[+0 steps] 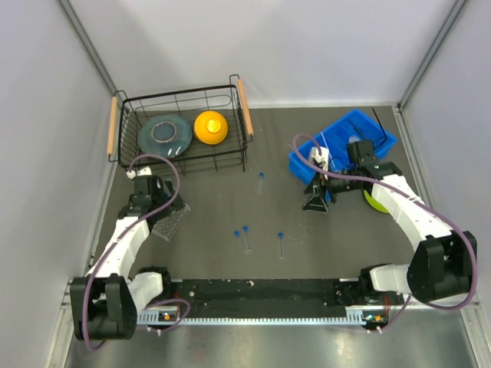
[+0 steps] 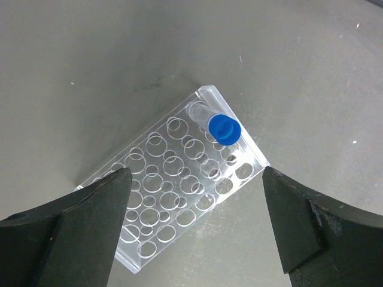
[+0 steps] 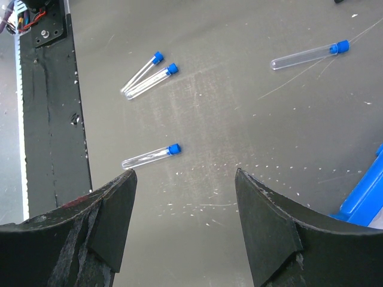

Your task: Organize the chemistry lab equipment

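Observation:
A clear plastic grid rack (image 2: 173,203) (image 1: 170,223) lies on the table at the left. One blue-capped test tube (image 2: 224,129) stands in a hole at its far corner. My left gripper (image 2: 195,173) (image 1: 175,208) hovers over the rack, open, a finger on either side and nothing between them. Several blue-capped test tubes lie loose on the table: one (image 3: 150,156) (image 1: 281,244) just beyond my right gripper's left fingertip, a pair (image 3: 148,76) (image 1: 242,237) side by side, and one (image 3: 308,55) (image 1: 261,182) farther off. My right gripper (image 3: 185,173) (image 1: 316,202) is open and empty above bare table.
A black wire basket (image 1: 230,157) with wooden handles stands at the back left, holding a grey plate (image 1: 167,133) and a yellow dome (image 1: 210,127). A blue bin (image 1: 345,138) (image 3: 366,200) sits at the right. A lime-green plate (image 1: 376,202) lies partly under the right arm.

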Available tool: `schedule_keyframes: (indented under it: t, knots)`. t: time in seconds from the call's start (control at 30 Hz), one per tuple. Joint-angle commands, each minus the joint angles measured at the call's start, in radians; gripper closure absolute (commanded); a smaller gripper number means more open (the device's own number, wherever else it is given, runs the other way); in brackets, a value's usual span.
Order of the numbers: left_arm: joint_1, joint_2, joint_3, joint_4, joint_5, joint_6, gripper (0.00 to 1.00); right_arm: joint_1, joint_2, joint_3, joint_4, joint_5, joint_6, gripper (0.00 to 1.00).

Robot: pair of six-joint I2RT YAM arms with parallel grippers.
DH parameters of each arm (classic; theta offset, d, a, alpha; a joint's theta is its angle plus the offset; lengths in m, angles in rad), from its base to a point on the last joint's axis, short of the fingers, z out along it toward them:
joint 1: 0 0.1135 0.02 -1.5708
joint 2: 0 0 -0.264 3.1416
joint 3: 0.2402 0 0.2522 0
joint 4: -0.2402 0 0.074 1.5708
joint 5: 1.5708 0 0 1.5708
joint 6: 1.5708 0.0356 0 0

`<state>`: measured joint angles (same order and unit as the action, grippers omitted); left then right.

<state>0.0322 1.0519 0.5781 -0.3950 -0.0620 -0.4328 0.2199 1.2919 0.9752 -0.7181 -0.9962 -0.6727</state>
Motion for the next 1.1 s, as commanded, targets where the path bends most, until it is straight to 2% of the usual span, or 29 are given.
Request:
schedule_keyframes:
  t: [0.0, 0.2, 0.5, 0.8, 1.07]
  knots:
    - [0.003, -0.076, -0.026, 0.079, -0.088, -0.041, 0.03, 0.001, 0.007, 0.005, 0.012, -0.032, -0.028, 0.32]
    - [0.003, -0.026, -0.012, 0.139, -0.130, -0.027, 0.05, -0.001, 0.014, 0.005, 0.005, -0.028, -0.034, 0.32]
    - [0.005, 0.086, 0.000, 0.205, -0.154, -0.058, 0.17, -0.001, 0.020, 0.002, -0.009, -0.044, -0.057, 0.32]
    - [0.003, 0.151, -0.006, 0.208, 0.022, -0.086, 0.30, -0.001, 0.026, 0.002, -0.020, -0.048, -0.073, 0.32]
    - [0.003, 0.123, -0.047, 0.222, 0.148, -0.096, 0.34, -0.002, 0.027, 0.003, -0.027, -0.048, -0.080, 0.32]
